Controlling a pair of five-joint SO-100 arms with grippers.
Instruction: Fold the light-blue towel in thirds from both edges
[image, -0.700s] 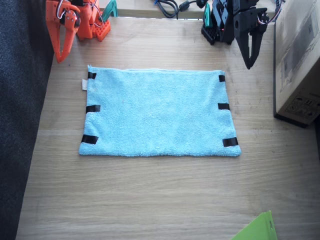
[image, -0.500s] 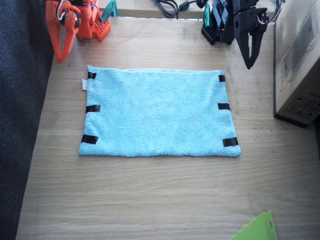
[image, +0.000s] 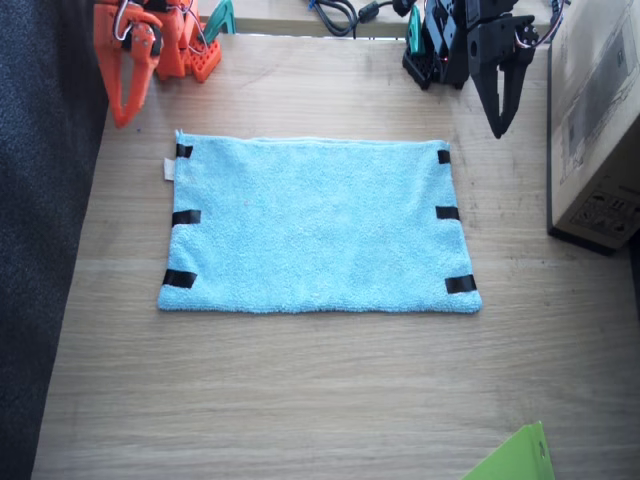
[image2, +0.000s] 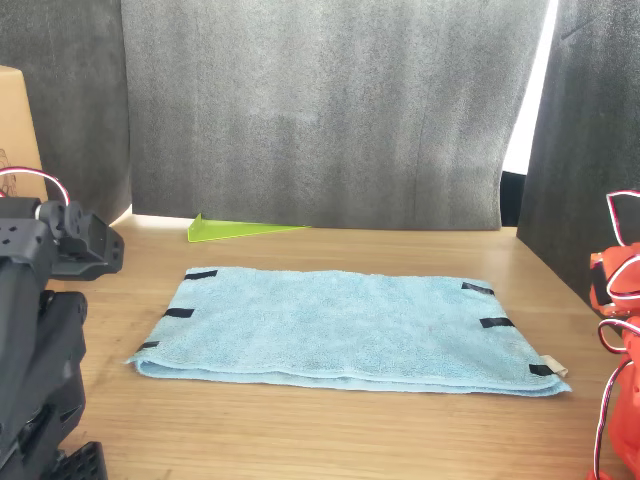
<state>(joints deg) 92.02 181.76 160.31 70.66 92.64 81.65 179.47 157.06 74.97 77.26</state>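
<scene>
The light-blue towel (image: 315, 225) lies spread flat on the wooden table (image: 300, 390), and it shows in the front view too (image2: 340, 325). One short edge (image: 180, 217) carries three black tape strips and a small white tag (image: 169, 168). The other short edge (image: 449, 213) has three strips as well. My right gripper (image: 122, 115), orange, hangs shut above the table's far corner, off the towel. The black left gripper (image: 497, 128) points down, shut and holding nothing, just beyond the towel's other far corner. Neither touches the cloth.
A cardboard box (image: 598, 110) stands close beside the left arm. A lime-green sheet corner (image: 515, 458) lies at the near table edge. Dark fabric (image: 40, 260) drops off along the table's side by the right arm. Cables (image: 335, 12) lie at the far edge.
</scene>
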